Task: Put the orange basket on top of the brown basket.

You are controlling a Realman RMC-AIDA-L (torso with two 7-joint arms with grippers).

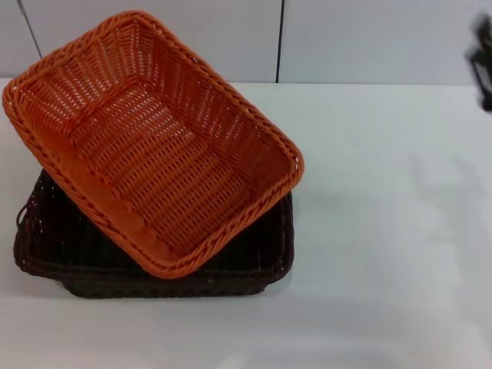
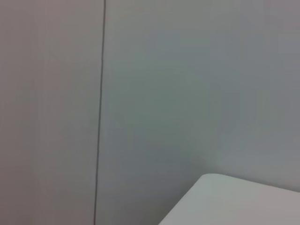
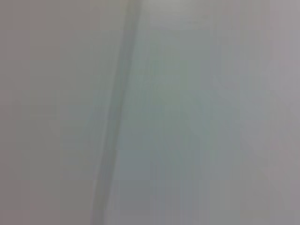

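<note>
In the head view the orange basket (image 1: 154, 142) lies skewed on top of the brown basket (image 1: 69, 254), its far left corner overhanging and raised. The brown basket sits on the white table (image 1: 384, 231), mostly covered. A dark part of my right arm (image 1: 483, 61) shows at the far right edge, well away from the baskets; its fingers do not show. My left gripper is out of view. Neither wrist view shows a basket or fingers.
The table's right half spreads wide beside the baskets. A pale panelled wall (image 1: 346, 38) runs behind the table. The left wrist view shows the wall and a table corner (image 2: 243, 201). The right wrist view shows only the wall.
</note>
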